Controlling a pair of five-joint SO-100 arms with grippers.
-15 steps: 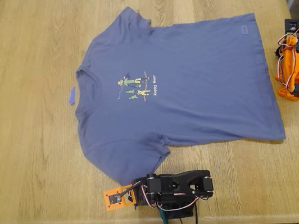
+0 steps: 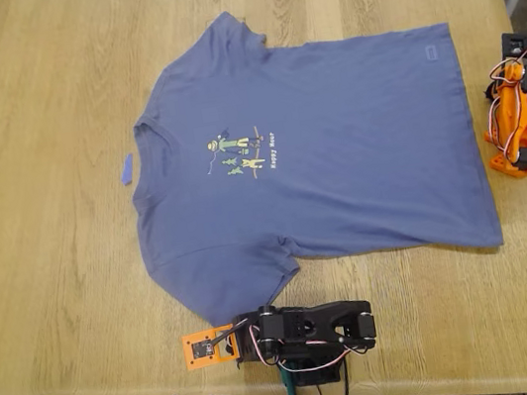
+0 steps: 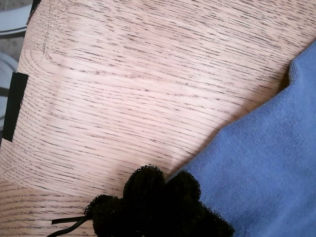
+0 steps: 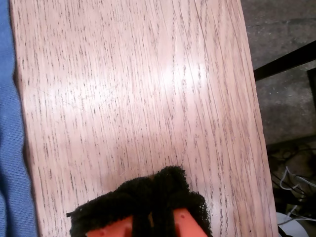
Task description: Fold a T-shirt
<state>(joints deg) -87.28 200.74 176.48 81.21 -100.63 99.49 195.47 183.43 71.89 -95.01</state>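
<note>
Slate-blue T-shirt (image 2: 336, 146) with green-yellow print, purple strip (image 2: 127, 168), light-oak table (image 2: 61, 249), one orange arm (image 2: 521, 112).

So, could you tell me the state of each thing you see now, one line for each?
T-shirt: spread flat on the table, print side up, not yet folded.
Purple strip: lying flat on the wood, beside the collar, apart from the shirt.
My first gripper: shut, empty, at a shirt edge.
My second gripper: shut, empty, over bare wood.
Table: level, holding everything.

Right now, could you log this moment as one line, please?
T-shirt: flat, unfolded | first gripper: at sleeve edge | second gripper: over bare table
</note>
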